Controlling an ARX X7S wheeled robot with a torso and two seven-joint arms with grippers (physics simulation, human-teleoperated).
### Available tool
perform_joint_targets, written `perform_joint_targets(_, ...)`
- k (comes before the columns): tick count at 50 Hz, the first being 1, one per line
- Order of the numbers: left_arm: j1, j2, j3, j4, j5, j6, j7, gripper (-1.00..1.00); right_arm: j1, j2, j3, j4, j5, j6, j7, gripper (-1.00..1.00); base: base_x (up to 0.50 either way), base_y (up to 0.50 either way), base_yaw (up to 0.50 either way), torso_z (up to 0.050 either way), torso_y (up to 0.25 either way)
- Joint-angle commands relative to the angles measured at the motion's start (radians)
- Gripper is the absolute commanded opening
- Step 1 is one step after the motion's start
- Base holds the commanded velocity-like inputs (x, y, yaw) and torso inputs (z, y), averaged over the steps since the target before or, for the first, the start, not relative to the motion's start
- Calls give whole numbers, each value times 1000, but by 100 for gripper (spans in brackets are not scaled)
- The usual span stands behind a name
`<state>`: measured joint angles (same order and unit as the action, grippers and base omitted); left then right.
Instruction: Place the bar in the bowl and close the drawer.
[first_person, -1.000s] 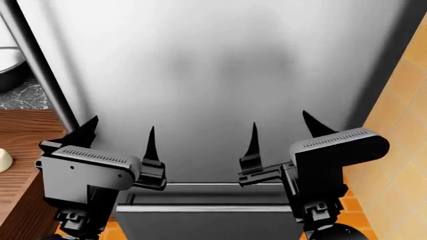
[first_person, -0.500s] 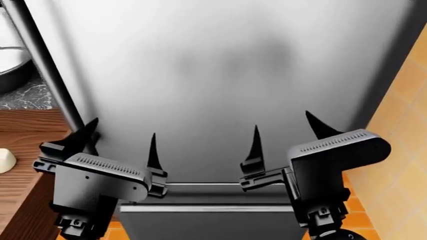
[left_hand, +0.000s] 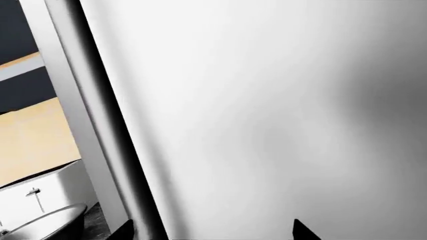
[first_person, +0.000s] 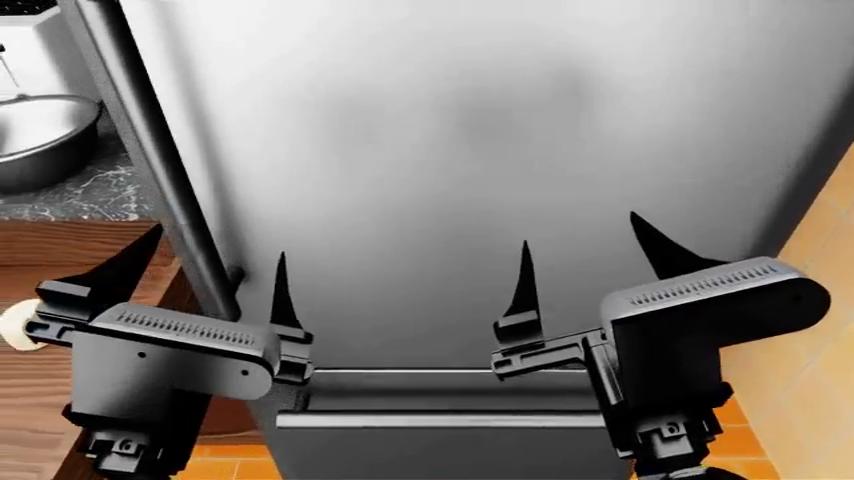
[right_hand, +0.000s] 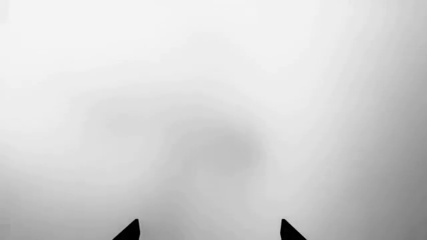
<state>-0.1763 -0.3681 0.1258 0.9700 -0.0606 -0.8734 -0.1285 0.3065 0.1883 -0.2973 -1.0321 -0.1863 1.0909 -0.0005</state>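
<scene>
The steel bowl (first_person: 40, 140) stands on the marble counter at the head view's upper left; its rim (left_hand: 47, 225) also shows in the left wrist view. Below the counter lies the drawer's reddish-brown wood (first_person: 60, 255); its handle is out of view. The bar is in view. My left gripper (first_person: 211, 255) is open and empty, beside the drawer and in front of the fridge handle. My right gripper (first_person: 581, 238) is open and empty, facing the fridge door. Both wrist views show spread fingertips, left gripper (left_hand: 212, 230) and right gripper (right_hand: 208, 227).
A tall steel fridge door (first_person: 454, 150) fills most of the view, with a vertical bar handle (first_person: 147, 150) on its left side. A short white rounded cylinder (first_person: 16, 325) lies on the wood at the left edge. Orange tiled floor (first_person: 227, 465) shows below.
The scene has slid to the right in the head view, bringing more of the bowl and counter into sight. My left gripper now sits further left, nearer the white cylinder. Both grippers stay open.
</scene>
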Motion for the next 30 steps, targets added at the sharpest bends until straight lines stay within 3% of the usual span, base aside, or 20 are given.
perform_joint_targets(1,7,-3,-25,5,-8,13,-3,100,-11,-44,15,-1,-71,-18,-65,100,16,184,0,0,0)
perform_joint_targets(30,-13,-17,-30,31,-12,-29,-15,100,-70,-129,30,-2,-245,-72,-210,100,6,203,0,0,0)
